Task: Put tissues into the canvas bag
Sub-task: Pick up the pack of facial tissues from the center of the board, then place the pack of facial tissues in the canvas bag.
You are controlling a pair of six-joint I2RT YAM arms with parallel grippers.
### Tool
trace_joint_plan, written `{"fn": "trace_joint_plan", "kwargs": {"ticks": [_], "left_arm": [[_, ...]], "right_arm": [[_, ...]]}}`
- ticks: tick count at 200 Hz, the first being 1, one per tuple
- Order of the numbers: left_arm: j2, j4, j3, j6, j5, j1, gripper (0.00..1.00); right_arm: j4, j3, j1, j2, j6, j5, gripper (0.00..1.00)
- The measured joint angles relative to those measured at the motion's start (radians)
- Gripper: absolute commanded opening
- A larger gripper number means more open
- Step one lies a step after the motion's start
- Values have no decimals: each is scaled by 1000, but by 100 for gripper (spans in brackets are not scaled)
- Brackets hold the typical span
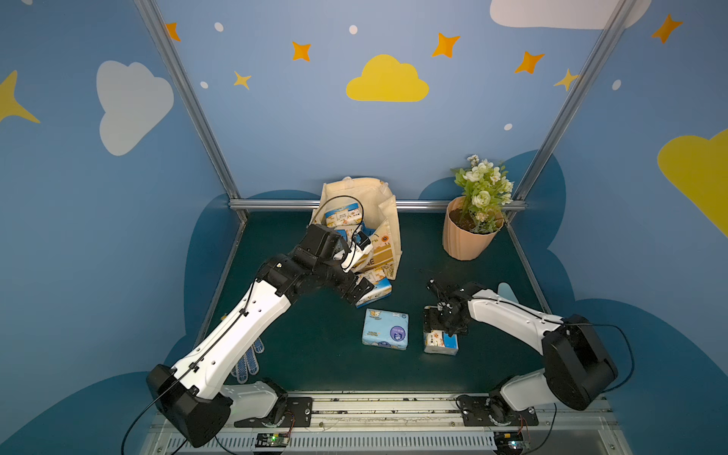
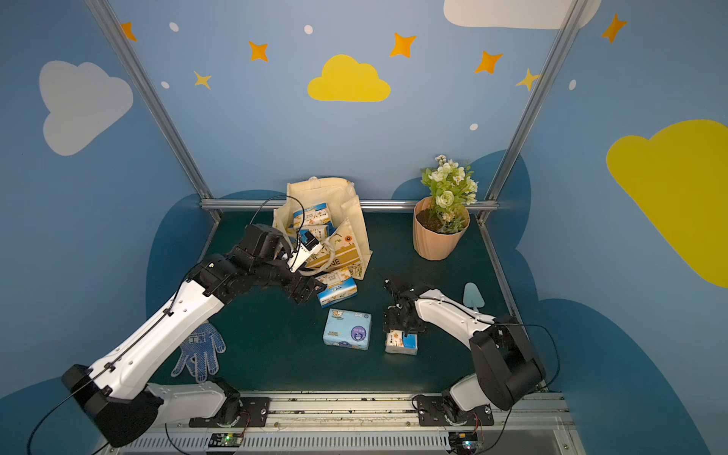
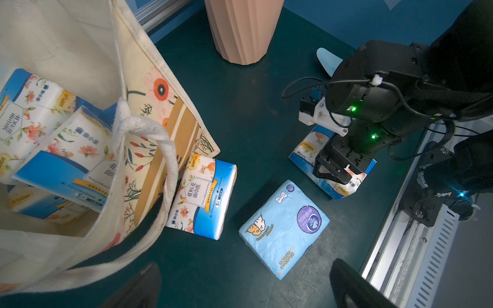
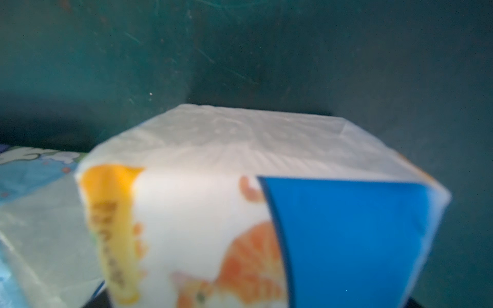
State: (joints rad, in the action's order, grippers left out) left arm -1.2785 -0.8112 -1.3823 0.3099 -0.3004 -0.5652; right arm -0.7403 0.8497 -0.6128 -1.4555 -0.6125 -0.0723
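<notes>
Apart from the cream canvas bag (image 1: 390, 220), the soft blue-and-white plastic tissue pack (image 1: 443, 344) seemed best squeezed across its middle; the hold of the right gripper (image 1: 440, 331) could not be told.

Upright open canvas bag (image 1: 388, 214), tissue packs (image 1: 343, 216) inside; floral pack (image 1: 378, 290) against its front; pale blue pack (image 1: 385, 329), second floral pack (image 1: 443, 343) nearby.

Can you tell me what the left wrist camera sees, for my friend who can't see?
A cream flowery bag stands open with blue-and-white tissue packs inside. On the green table beside it lie another such pack and a pale blue pack, while the right pincer is down over a third pack. A peach pot stands nearby.
</notes>
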Motion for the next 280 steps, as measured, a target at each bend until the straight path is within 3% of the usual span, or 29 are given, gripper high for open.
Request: {"fn": "trace_joint_plan", "kwargs": {"ticks": [31,109,188,226,280], "left_arm": [[2,-9,0,7,3,0,100],[53,-33,33,-1,89,10,100],[204,-98,104,-40,72,194,100],[219,-93,160,-60,54,298,100],[218,-66,193,-79,35,363,100]], "right_arm": [[10,-23,0,47,-4,-5,75],[-82,53,4,116,27,-32,76],[-175,451,11,127,161,-29,76],[-195,652,14,66,245,-17,76],[-200,909,13,-73,344,32,76]]}}
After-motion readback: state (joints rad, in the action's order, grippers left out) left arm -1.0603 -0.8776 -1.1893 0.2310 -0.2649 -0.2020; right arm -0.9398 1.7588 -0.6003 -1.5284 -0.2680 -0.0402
